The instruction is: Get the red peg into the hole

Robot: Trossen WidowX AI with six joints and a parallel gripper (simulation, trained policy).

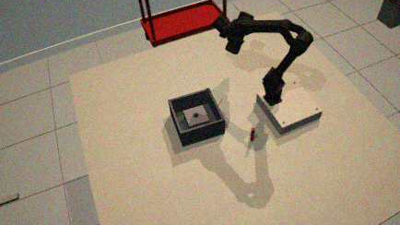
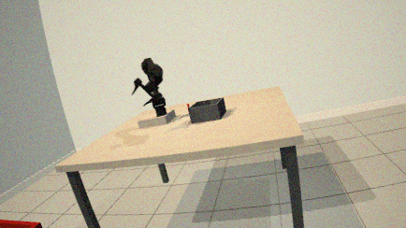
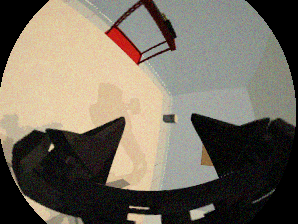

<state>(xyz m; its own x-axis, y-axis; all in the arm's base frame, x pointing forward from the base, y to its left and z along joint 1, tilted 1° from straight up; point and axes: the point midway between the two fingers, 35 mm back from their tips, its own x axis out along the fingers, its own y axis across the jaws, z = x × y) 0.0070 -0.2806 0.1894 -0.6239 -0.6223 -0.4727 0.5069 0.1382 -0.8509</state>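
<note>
The table (image 1: 138, 182) (image 2: 187, 147) (image 3: 60, 75) carried all items. The open box (image 1: 203, 135) (image 2: 207, 112) stood to one side. The pincer (image 1: 226, 36) (image 2: 138, 99) (image 3: 158, 118), spread and without load, hung on the cart (image 1: 184, 22) (image 3: 124, 45) side, well apart from the red peg (image 1: 252, 134) (image 2: 188, 106), apparently upright between box and base (image 1: 301, 110) (image 2: 154, 122).

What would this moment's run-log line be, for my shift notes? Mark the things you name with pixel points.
gripper (image 1: 225, 35) (image 2: 138, 94) (image 3: 158, 118): open, nothing held | red peg (image 1: 252, 134) (image 2: 188, 106): upright on table (image 1: 138, 182) (image 2: 253, 123) (image 3: 55, 60), outside box (image 1: 203, 136) (image 2: 207, 112) | plate hole (image 1: 196, 115): no peg in it
</note>
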